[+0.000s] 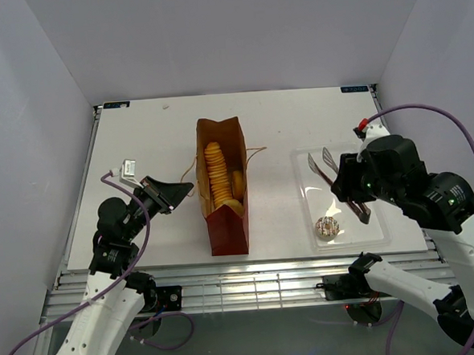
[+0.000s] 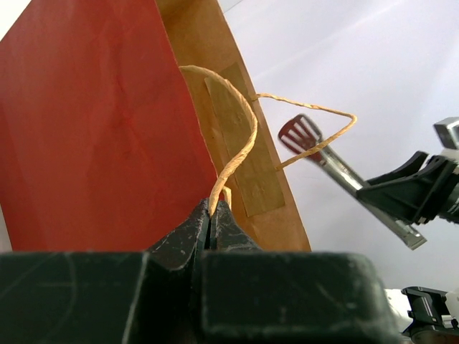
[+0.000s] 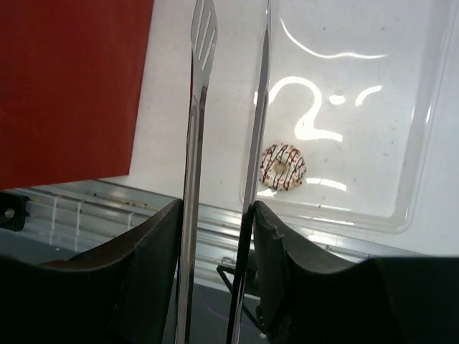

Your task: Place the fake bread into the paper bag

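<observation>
Left twine handle pinched tight; right tool (image 3: 217, 211) clamped.

Mid-frame in the top view: kraft brown on the far stretch of the paper bag (image 1: 226, 230), dark red on its near end. Inside it, golden orange with crosswise ridges on the long loaf (image 1: 215, 175); the same golden orange on a ring bun (image 1: 238, 181) beside. Pale tan on the twine handle (image 2: 242, 140). Lower right: whitish with dark brown streaks on the small pastry (image 1: 327, 227), within a clear, glare-streaked plastic tray (image 1: 380, 221). Shiny silver on the metal tongs (image 1: 331, 172). Matte black on the left gripper (image 1: 188, 186) and right gripper (image 1: 344, 189). White on the table (image 1: 154, 134); lilac on the cables (image 1: 451, 124).
</observation>
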Controlling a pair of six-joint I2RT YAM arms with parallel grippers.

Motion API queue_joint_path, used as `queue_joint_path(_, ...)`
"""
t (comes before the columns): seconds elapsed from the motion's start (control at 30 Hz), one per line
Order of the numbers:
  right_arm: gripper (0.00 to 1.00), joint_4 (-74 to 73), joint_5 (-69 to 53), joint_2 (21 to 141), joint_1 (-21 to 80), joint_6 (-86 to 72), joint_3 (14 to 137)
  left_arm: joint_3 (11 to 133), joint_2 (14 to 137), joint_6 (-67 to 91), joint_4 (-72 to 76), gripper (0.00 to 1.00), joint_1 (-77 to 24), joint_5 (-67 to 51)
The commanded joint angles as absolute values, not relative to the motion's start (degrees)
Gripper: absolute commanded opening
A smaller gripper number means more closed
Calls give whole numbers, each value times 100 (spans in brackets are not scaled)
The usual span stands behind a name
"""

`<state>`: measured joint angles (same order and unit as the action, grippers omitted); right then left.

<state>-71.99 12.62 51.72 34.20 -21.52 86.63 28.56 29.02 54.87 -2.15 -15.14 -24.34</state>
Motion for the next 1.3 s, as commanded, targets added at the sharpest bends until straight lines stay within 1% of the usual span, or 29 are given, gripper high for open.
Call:
queue_joint_path(0.0, 49, -7497, 942, 4966, 3419, -2346, 8081, 2769, 2830, 5405, -167, 0, -1521, -2399)
queue_joint_path(0.1, 49, -7488, 809, 4843, 3428, -2496, 7535, 2716, 2813, 5414, -167, 0, -1521, -2408)
queue_joint_path(0.6, 49, -7488, 1019, 4474, 3419, -2619, 6135, 2602, 2821, 5484, -70, 0, -1521, -2514)
queue_joint_path(1.0, 49, -7488, 1125, 4245, 3419, -2716, 5582, 2558, 2936, 5528, -53, 0, -1521, -2566)
queue_joint_path(1.03, 49, -7488, 1125, 4236, 3419, -2725, 5555, 2540, 2936, 5537, 139, 0, -1521, -2584)
queue_joint_path(1.27, 49, -7479, 1213, 4263, 3419, -2812, 5502, 2452, 2900, 5590, 176, 0, -1521, -2602)
